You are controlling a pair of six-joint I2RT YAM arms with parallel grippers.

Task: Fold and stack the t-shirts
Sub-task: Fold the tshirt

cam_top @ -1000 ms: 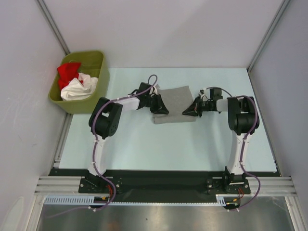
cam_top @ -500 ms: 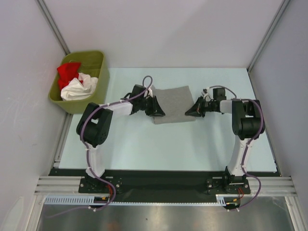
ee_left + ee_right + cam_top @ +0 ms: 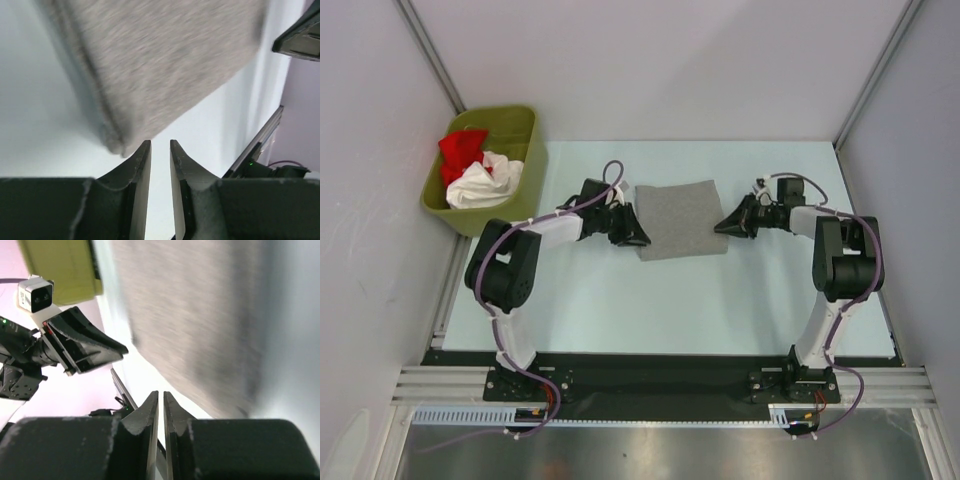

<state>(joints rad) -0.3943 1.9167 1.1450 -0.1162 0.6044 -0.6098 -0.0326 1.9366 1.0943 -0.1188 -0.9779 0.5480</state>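
A folded heather-grey t-shirt [image 3: 680,220] lies flat in the middle of the table. It also shows in the left wrist view [image 3: 160,60] and the right wrist view [image 3: 200,315]. My left gripper [image 3: 638,228] sits just off the shirt's left edge, its jaws a narrow gap apart and empty [image 3: 160,142]. My right gripper [image 3: 725,222] sits just off the shirt's right edge, its jaws nearly together and empty [image 3: 161,392]. A red t-shirt [image 3: 462,150] and a white t-shirt [image 3: 485,182] lie crumpled in the bin.
The olive-green bin [image 3: 525,125] stands at the back left, off the table's corner. Grey walls enclose the table on three sides. The table's metal frame rail [image 3: 660,385] runs along the near edge.
Both grippers have drawn outward off the grey shirt's edges, left to the left and right to the right. The shirt now lies flat and uncovered.
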